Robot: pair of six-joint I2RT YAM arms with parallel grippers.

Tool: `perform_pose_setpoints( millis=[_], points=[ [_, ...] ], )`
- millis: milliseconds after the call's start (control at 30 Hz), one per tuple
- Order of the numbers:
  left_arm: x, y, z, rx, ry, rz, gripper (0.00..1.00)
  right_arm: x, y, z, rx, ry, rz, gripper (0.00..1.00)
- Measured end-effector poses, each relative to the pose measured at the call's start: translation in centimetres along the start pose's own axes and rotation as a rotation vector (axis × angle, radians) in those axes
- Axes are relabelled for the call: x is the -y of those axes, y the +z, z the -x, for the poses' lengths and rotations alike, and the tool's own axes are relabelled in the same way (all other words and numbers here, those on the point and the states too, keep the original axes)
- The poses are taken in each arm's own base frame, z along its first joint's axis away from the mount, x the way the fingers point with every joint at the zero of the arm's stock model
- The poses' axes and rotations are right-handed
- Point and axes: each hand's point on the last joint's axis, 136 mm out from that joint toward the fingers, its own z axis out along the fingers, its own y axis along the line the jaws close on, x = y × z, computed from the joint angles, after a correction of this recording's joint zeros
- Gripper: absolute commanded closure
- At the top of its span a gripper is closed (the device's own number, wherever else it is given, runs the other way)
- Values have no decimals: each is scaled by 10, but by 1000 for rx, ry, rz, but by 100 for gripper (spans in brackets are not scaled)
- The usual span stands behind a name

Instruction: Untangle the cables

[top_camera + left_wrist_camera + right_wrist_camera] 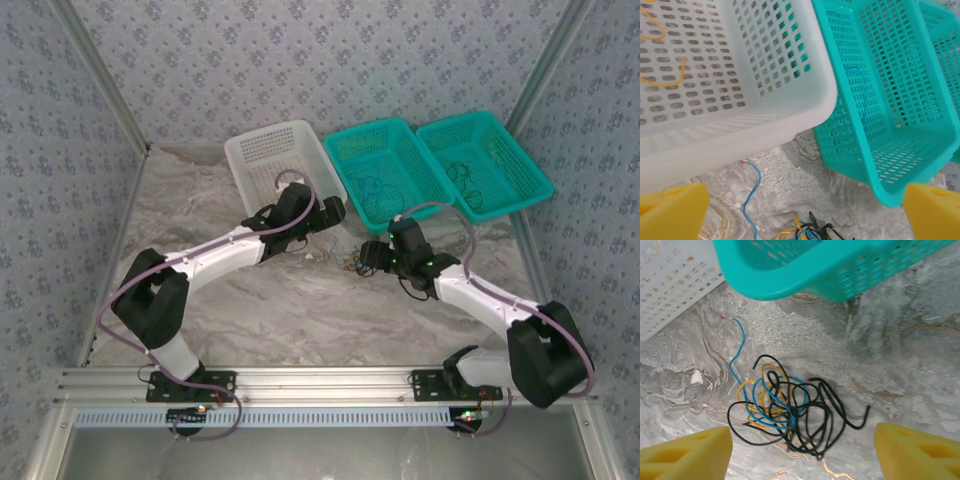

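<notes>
Nearest: an aluminium rail (330, 385) along the near edge of the table (300, 310), which is grey and marbled, with both arm bases bolted to the rail. Next: the right gripper (368, 256), reaching in from the right and held low over the middle of the table; its wrist view shows the yellow fingertips (685, 455) standing apart, one on each side of the clump, clamped on nothing and not touching the wires. Beneath and between them: the cables (790, 410), one loose knot of black, blue and yellow-orange loops lying flat on the table, just in front of the baskets. One blue strand (737, 347) trails out of the knot toward the white basket, its bare end resting on the marble. Beside it, to the left: the left gripper (333, 211), poised at the near right corner of the white basket, jaws spread wide and holding nothing. Farther back, three perforated baskets stand in a row, side by side: the white basket (262, 150) with yellow strands (665, 80) lying inside; the middle teal basket (400, 135) with thin blue wire on its floor; the right teal basket (500, 130) with dark wire inside. Farthest: patterned walls (330, 60) enclosing the cell.
</notes>
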Motion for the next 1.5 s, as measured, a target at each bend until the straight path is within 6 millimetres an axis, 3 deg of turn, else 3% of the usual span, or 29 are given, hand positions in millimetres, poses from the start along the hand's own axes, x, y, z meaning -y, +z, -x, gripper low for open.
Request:
perform_pose_setpoints(
  millis=[233, 467, 667, 1133, 1500],
  points=[
    [-1, -7, 5, 18, 0, 12, 1, -9, 11, 0, 20, -8, -67, 44],
    [-2, -8, 6, 25, 1, 21, 0, 13, 15, -6, 37, 97, -108, 61],
    [-2, -8, 6, 24, 1, 21, 0, 30, 21, -19, 5, 171, -99, 65],
    [-3, -7, 5, 22, 1, 24, 0, 11, 25, -12, 19, 182, 7, 73],
    [-2, -4, 1, -1, 10, 13, 0, 5, 28, -8, 34, 175, 44, 96]
  ],
)
